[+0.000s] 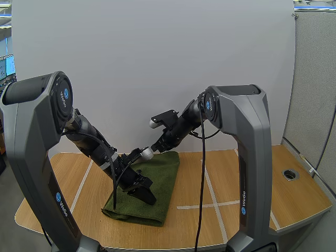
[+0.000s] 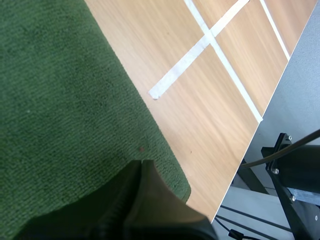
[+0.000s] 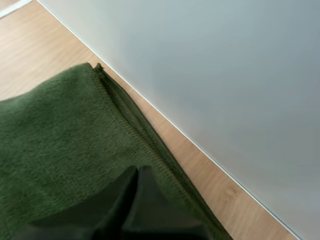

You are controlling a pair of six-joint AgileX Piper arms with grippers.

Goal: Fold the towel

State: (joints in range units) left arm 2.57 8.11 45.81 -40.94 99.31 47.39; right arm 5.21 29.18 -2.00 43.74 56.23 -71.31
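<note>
Towel [image 1: 164,178]: dark green, lying folded on the wooden table [image 1: 236,181], left of the white tape lines [image 2: 200,47]. In the high view it is an oblong running from the near edge of the table toward the white panel [image 3: 225,75] at the back. Part of its left side is hidden behind our left arm. The right wrist view shows stacked edges along the far side of the towel, close to the foot of the panel. We cannot count the layers.

Left gripper [image 2: 142,166]: fingers pressed together into one dark wedge, nothing between them. It sits over the near part of the towel, close to the towel's right edge, with bare table just beside it. We cannot tell whether the tips touch the cloth or hang just above it.

Right gripper [image 3: 136,171]: fingers likewise closed flat against each other, with no cloth pinched that we can see. It is over the far end of the towel, near the layered edge. In the high view its tips are lost behind the wrist of the left arm.

Both wrist views cut the towel off. Beyond the table edge, the left wrist view shows a dark bracket [image 2: 295,172], which we cannot identify. There is a round hole [image 1: 290,174] in the table, far right, well apart from the towel.
</note>
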